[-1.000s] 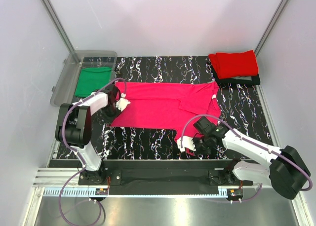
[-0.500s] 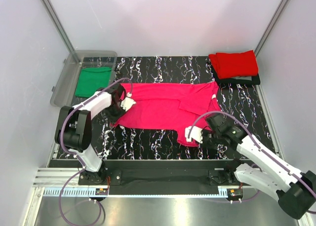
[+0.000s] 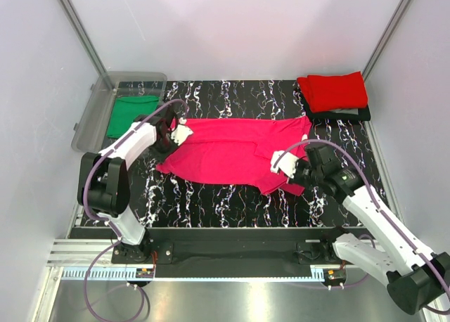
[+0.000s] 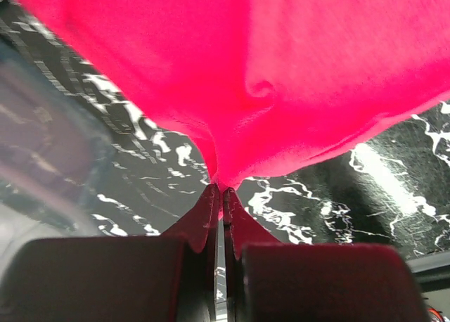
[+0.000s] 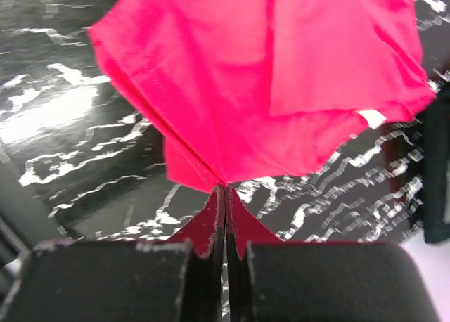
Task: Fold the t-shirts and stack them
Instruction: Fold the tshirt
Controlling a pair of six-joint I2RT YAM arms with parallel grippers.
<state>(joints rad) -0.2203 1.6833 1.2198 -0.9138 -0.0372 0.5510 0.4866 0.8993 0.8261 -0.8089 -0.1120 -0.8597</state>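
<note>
Magenta-pink t-shirt spread lengthwise across the middle of the black, white-veined bench in the overhead view, pinched at two spots. At its left end, left gripper clamped on the cloth, near the clear plastic bin with the green t-shirt lying flat inside. At the near right part of the shirt, right gripper closed on the edge, with the cloth bunched toward it. On the far right corner of the bench, red t-shirt folded and resting on top of a dark folded garment. From the left wrist: left gripper with both fingers pressed together, a gathered fold of the magenta-pink t-shirt caught between the tips and fanning away above them, marbled bench showing beneath the hanging edge. From the right wrist: right gripper likewise squeezed tight on a corner of the magenta-pink t-shirt, layers of cloth radiating up from the tips, a flap on the right overlapping the layer under it, a small white label peeking out at the flap's lower edge, glossy bench to the left and below.
</note>
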